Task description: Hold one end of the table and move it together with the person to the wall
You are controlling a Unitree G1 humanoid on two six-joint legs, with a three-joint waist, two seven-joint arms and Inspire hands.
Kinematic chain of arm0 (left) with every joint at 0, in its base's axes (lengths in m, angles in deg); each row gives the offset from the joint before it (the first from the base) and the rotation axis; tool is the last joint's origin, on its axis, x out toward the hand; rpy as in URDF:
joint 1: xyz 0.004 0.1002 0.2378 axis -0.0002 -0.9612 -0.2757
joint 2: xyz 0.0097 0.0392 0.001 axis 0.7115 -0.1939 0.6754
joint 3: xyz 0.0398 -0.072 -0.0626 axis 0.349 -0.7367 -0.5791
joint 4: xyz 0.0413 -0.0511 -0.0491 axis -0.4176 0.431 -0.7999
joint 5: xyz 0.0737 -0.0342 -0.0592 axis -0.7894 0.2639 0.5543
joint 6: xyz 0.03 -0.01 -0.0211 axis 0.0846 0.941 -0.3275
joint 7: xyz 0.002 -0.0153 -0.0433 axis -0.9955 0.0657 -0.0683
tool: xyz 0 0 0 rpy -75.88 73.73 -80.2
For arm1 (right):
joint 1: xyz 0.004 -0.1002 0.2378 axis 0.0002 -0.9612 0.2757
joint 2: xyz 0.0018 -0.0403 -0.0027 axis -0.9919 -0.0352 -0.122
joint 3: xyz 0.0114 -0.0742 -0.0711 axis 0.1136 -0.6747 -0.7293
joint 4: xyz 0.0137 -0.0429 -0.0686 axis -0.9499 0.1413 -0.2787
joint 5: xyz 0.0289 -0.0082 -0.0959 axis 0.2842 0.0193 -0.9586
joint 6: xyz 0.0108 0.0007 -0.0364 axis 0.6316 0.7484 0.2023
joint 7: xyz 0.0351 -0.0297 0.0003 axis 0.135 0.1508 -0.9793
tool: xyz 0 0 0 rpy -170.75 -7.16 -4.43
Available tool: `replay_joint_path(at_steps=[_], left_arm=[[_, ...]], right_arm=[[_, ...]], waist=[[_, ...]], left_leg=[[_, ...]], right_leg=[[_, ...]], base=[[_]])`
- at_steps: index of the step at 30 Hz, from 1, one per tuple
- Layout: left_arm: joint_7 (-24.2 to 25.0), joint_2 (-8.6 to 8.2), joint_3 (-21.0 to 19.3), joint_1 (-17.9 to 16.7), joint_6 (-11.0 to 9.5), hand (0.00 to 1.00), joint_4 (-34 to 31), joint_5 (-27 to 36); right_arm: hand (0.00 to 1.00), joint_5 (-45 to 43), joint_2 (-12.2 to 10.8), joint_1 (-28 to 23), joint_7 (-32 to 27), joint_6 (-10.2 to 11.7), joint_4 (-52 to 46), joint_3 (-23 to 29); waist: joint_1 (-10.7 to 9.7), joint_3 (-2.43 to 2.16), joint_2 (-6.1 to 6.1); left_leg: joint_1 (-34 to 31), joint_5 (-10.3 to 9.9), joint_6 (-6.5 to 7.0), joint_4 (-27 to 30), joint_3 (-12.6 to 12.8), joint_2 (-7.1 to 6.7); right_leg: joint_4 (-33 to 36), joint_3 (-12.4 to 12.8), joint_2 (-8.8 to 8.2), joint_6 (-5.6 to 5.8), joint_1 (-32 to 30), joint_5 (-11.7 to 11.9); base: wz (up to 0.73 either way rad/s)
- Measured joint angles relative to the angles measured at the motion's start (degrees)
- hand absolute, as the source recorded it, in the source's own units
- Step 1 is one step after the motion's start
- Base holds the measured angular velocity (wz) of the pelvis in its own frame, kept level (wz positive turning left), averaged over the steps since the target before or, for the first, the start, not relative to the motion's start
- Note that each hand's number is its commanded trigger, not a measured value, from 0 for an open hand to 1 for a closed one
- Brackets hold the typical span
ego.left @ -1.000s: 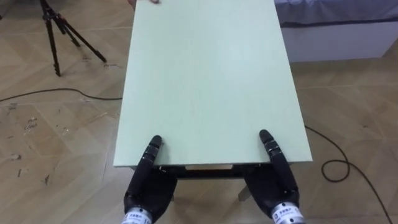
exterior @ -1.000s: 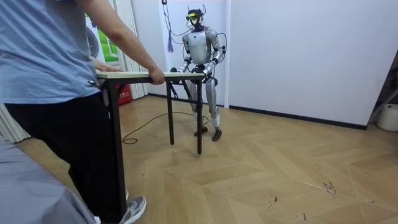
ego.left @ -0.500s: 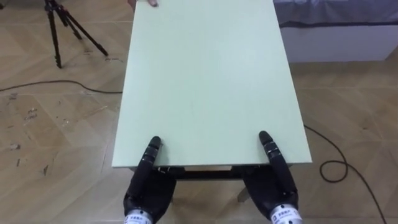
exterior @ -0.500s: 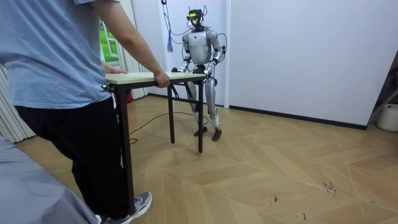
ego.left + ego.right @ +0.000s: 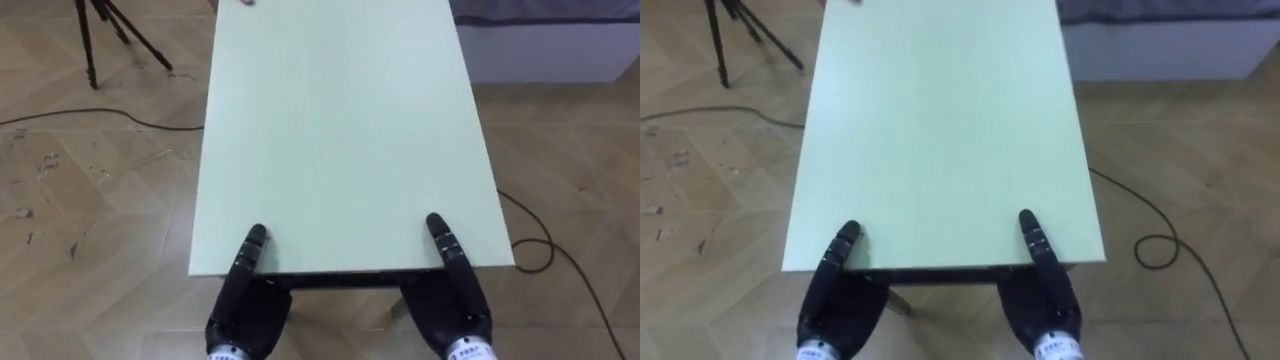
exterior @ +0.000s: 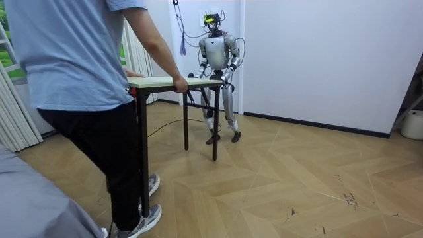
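The pale green table [image 5: 340, 130] stretches away from me, and its near short edge lies across my two hands. My left hand [image 5: 245, 305] holds that edge near its left corner, thumb [image 5: 254, 240] lying on top, the other fingers hidden beneath. My right hand [image 5: 455, 305] holds it the same way near the right corner. In the room view the table [image 6: 168, 81] is off the wall, with a person [image 6: 79, 66] at its far end, a hand [image 6: 180, 84] gripping the edge. I stand at the other end, close to the white wall.
A dark tripod [image 5: 95, 30] stands on the wooden floor at the far left, with a cable [image 5: 100, 118] running past it. A low white and grey piece of furniture [image 5: 550, 40] lies at the far right. Another cable [image 5: 530, 250] loops on the floor to the right.
The person has stepped toward the room view's right, and the table and I have moved that way too. The floor has slid past under the table. Both hands keep their hold.
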Motion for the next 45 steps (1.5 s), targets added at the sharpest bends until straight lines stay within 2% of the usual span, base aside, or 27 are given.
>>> replay_joint_path(at_steps=[3, 6, 9, 10, 11, 12, 14, 16, 18, 19, 20, 21, 22, 25, 28, 30, 31, 33, 36, 37, 38, 39, 40, 41, 42, 44, 45], left_arm=[[-0.3, 0.3, 0.0, 0.9, -0.4, 1.0, 0.9, 0.0], [-0.2, 0.37, 0.7, -1.1, -0.2, 1.0, 1.1, -0.1], [-0.2, 0.63, 1.6, -3.0, -0.2, 1.0, 1.2, 0.1], [-0.2, 0.72, 1.8, -3.3, -0.1, 1.0, 1.2, 0.1], [-0.2, 0.9, 1.8, -3.4, -0.1, 1.0, 1.2, 0.1], [-0.2, 0.99, 1.8, -3.3, -0.1, 1.0, 1.2, -0.2], [-0.9, 1.11, 2.3, -2.8, 0.2, 1.0, 1.3, -1.8], [-0.9, 1.38, 2.4, -3.0, 0.2, 1.0, 1.2, -2.2], [-0.9, 1.43, 2.2, -3.1, 0.2, 1.0, 1.2, -2.2], [-0.9, 1.46, 1.9, -3.1, 0.3, 1.0, 1.1, -2.2], [-0.9, 1.6, 1.5, -3.1, 0.3, 1.0, 0.4, -2.1], [-0.9, 1.75, 1.2, -3.1, 0.3, 1.0, 0.0, -2.0], [-0.9, 1.67, 0.7, -2.8, 0.2, 1.0, -0.4, -2.0], [-0.9, 1.66, 0.7, -2.8, 0.2, 1.0, -1.1, -2.1], [-1.0, 3.17, 0.2, -2.6, 0.2, 1.0, -2.9, -2.1], [-1.0, 3.18, 0.1, -1.8, 0.2, 1.0, -3.0, -2.1], [-1.0, 3.23, -0.1, -1.4, 0.4, 1.0, -3.0, -2.1], [-1.0, 3.37, -0.6, -1.4, 0.6, 1.0, -3.0, -2.2], [-1.4, 3.89, -0.3, -1.4, 1.1, 1.0, -2.8, -2.5], [-1.4, 3.97, -0.3, -1.5, 1.1, 1.0, -2.8, -2.6], [-1.4, 3.97, 0.0, -1.5, 0.9, 1.0, -2.7, -2.7], [-1.4, 4.0, 0.2, -1.5, 0.9, 1.0, -2.7, -2.8], [-1.4, 3.99, 0.6, -1.6, 0.8, 1.0, -2.6, -2.8], [-1.4, 3.96, 0.5, -2.2, 0.7, 1.0, -2.4, -2.7], [-1.4, 3.84, 0.7, -2.6, 0.6, 1.0, -2.4, -2.5], [-1.4, 3.1, 0.5, -4.0, -0.1, 1.0, -2.4, -2.0], [-1.4, 3.15, 0.4, -4.0, -0.1, 1.0, -2.4, -2.1]], right_arm=[[1.0, -2.4, -2.2, 0.7, 0.6, -1.9, 1.6, 2.4], [1.0, -3.6, -2.6, -2.1, 1.1, -3.0, 1.6, 3.2], [1.0, -3.8, -2.3, -4.1, 1.2, -3.9, 1.6, 3.5], [1.0, -3.7, -2.2, -4.5, 1.2, -4.4, 1.6, 3.7], [1.0, -3.7, -2.4, -4.7, 1.2, -4.6, 1.6, 3.7], [1.0, -3.7, -2.5, -4.9, 1.2, -4.6, 1.6, 3.7], [1.0, -1.9, -2.4, -6.4, 1.3, -4.2, 1.5, 3.8], [1.0, -1.0, -2.3, -6.8, 1.3, -3.9, 1.5, 3.0], [1.0, -0.4, -2.1, -6.8, 1.3, -3.5, 1.5, 2.4], [1.0, -0.1, -1.9, -6.5, 1.3, -3.3, 1.5, 2.0], [1.0, 0.1, -1.8, -5.6, 1.2, -3.1, 1.5, 1.4], [1.0, 0.2, -1.8, -5.2, 1.2, -2.8, 1.4, 0.9], [1.0, 0.3, -1.7, -4.3, 1.2, -2.5, 1.4, 0.3], [1.0, 0.3, -1.2, -3.5, 1.2, -2.3, 1.4, 0.1], [1.0, 0.5, -1.9, -2.4, 1.4, -2.3, 1.3, 0.0], [1.0, 0.6, -2.0, -1.6, 1.4, -2.1, 1.3, -0.3], [1.0, 0.8, -2.2, -1.0, 1.4, -2.2, 1.6, -0.3], [1.0, 0.9, -2.6, -0.4, 1.4, -2.4, 2.7, -0.3], [1.0, 1.5, -2.6, -0.5, 1.4, -2.5, 3.6, -0.3], [1.0, 1.5, -2.6, -0.8, 1.5, -2.4, 3.5, -0.4], [1.0, 1.7, -2.6, -1.0, 1.5, -2.3, 3.5, -0.4], [1.0, 1.9, -2.5, -1.2, 1.7, -2.2, 3.5, -0.4], [1.0, 2.2, -2.4, -1.5, 1.8, -1.9, 3.6, -0.3], [1.0, 2.2, -2.1, -1.5, 1.8, -1.9, 3.8, -0.6], [1.0, 2.2, -1.8, -1.5, 1.7, -1.9, 3.9, -0.9], [1.0, 1.6, -1.4, -1.7, 1.5, -1.8, 3.8, -1.6], [1.0, 1.6, -1.4, -1.7, 1.4, -1.8, 3.8, -1.6]], waist=[[-1.4, 0.16, -0.31], [-3.3, 0.14, -0.49], [-4.6, -0.04, -1.04], [-5.5, -0.09, -1.13], [-6.0, -0.26, -1.45], [-6.6, -0.38, -1.73], [-7.5, -1.1, -3.09], [-6.9, -1.28, -3.85], [-5.4, -1.3, -4.13], [-4.5, -1.49, -4.86], [-3.8, -1.32, -5.75], [-3.6, -1.36, -6.35], [-3.2, -1.12, -7.32], [-2.9, -1.01, -7.57], [-3.0, -0.94, -9.91], [-3.2, -0.91, -10.02], [-3.0, -0.86, -9.94], [-1.8, -0.74, -9.77], [-1.5, -0.36, -8.32], [-1.5, -0.44, -7.45], [-1.0, -0.47, -6.37], [-0.7, -0.51, -6.17], [0.0, -0.39, -6.17], [1.2, -0.3, -6.28], [1.6, -0.25, -6.13], [0.5, -0.13, -4.87], [0.1, -0.05, -4.56]], left_leg=[[-4.7, 2.1, 2.88, 1.6, 0.7, -3.24], [-5.1, 5.4, 5.35, -0.4, 1.2, -6.71], [-5.2, 8.1, 7.47, -2.2, 2.3, -9.02], [-5.9, 9.2, 8.19, -2.5, 2.4, -9.52], [-7.0, 10.5, 8.84, -2.9, 3.2, -9.76], [-7.5, 11.2, 9.13, -3.1, 4.6, -9.62], [-7.7, 13.8, 10.09, -5.8, 9.2, -9.69], [-7.1, 15.3, 10.4, -7.4, 11.8, -9.74], [-7.4, 15.9, 10.41, -7.3, 13.3, -9.76], [-8.5, 16.2, 10.44, -6.8, 14.6, -9.91], [-10.1, 16.8, 10.23, -6.2, 15.2, -10.12], [-11.1, 17.2, 10.09, -5.8, 15.5, -10.24], [-13.2, 18.1, 9.7, -4.4, 15.6, -10.27], [-17.0, 20.6, 8.42, -3.5, 13.4, -8.48], [-21.4, 23.5, 7.98, -3.3, 13.0, -7.79], [-23.9, 25.6, 7.56, -3.2, 11.9, -7.2], [-25.1, 26.8, 7.1, -3.4, 11.4, -6.07], [-25.5, 28.9, 6.27, -4.5, 11.1, -4.29], [-24.5, 34.6, 5.33, -10.0, 8.9, -2.63], [-23.8, 38.0, 4.47, -14.0, 7.7, -2.17], [-22.4, 42.3, 1.91, -19.8, 6.7, -1.56], [-21.7, 44.0, -0.03, -22.0, 6.4, -1.32], [-21.7, 42.9, -0.55, -19.9, 6.2, -1.1], [-22.4, 37.2, 1.4, -11.9, 6.1, -1.07], [-22.5, 33.9, 1.54, -7.7, 6.1, -0.96], [-22.2, 22.7, 1.73, 7.1, 5.1, -0.69], [-21.7, 20.4, 1.69, 9.9, 4.8, -0.3]], right_leg=[[-1.7, -1.4, -3.46, 1.03, -2.5, 4.2], [-5.8, 0.0, -5.83, 2.77, -1.5, 8.6], [-8.4, 3.8, -7.16, 7.16, -1.3, 12.7], [-9.8, 5.0, -7.44, 9.9, -1.3, 15.1], [-9.3, 5.5, -8.4, 11.13, -1.8, 16.0], [-6.2, 5.7, -9.42, 11.37, -2.7, 14.4], [12.4, 7.1, -13.47, 10.59, -4.4, 4.5], [21.3, 8.1, -15.51, 11.11, -0.5, -0.1], [23.7, 10.6, -16.59, 11.57, 5.6, -1.8], [24.1, 12.1, -17.71, 11.63, 9.5, -1.9], [22.2, 13.6, -18.36, 11.86, 13.5, -1.4], [20.4, 14.2, -18.2, 11.96, 15.3, -0.5], [15.0, 15.1, -17.82, 14.27, 17.7, -4.2], [9.6, 15.1, -14.89, 14.5, 18.1, -8.3], [4.4, 15.2, -13.83, 14.13, 17.8, -14.2], [1.9, 14.9, -12.48, 13.18, 17.4, -16.4], [0.6, 14.8, -11.07, 12.32, 16.9, -17.0], [-1.3, 13.2, -8.91, 11.49, 16.7, -17.0], [-2.3, 10.9, -5.42, 8.52, 16.5, -15.6], [-2.6, 10.2, -3.94, 7.67, 15.6, -14.7], [-2.9, 10.0, -2.28, 6.64, 14.3, -13.5], [-2.8, 9.7, -1.97, 6.25, 13.6, -13.2], [-2.4, 8.1, -2.95, 5.31, 12.5, -12.5], [-2.5, 6.2, -4.07, 5.18, 12.1, -11.5], [-2.8, 5.8, -4.35, 5.13, 12.1, -10.9], [-3.1, 2.3, -4.88, 4.69, 12.1, -9.5], [-3.0, 1.4, -4.87, 4.52, 12.0, -9.3]], base=[[-0.02], [0.12], [0.02], [0.21], [0.34], [0.64], [0.58], [-0.04], [-0.4], [-0.42], [-0.35], [-0.23], [-0.08], [0.01], [0.13], [0.18], [-0.05], [-0.13], [0.18], [0.08], [0.0], [-0.15], [-0.41], [-0.53], [-0.58], [-0.16], [0.11]])
